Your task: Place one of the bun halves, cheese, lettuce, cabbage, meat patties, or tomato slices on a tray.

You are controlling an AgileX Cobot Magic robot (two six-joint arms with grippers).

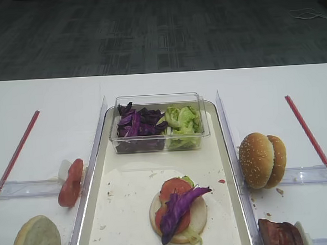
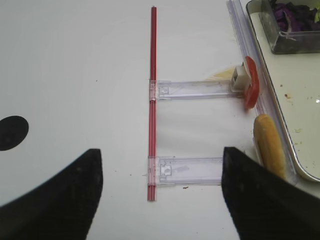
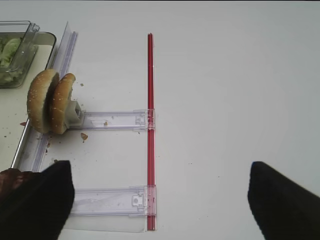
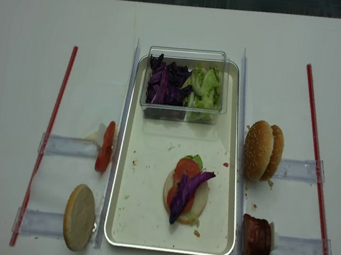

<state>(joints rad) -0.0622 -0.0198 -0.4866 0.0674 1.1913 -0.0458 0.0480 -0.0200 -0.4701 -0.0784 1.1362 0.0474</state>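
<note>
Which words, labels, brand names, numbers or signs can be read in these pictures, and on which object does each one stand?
None: no view shows any readable text.
The tray, the clear plastic tub, the clear plastic holders and the red strips carry no print that can be seen.
The bun halves show only sesame seeds.

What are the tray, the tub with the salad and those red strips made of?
The tray looks like metal: a shiny silver rim around a matte cream floor. The tub seems to be clear hard plastic, since the cabbage and lettuce show through its walls. The red strips look like plastic, though that is less certain.
</note>
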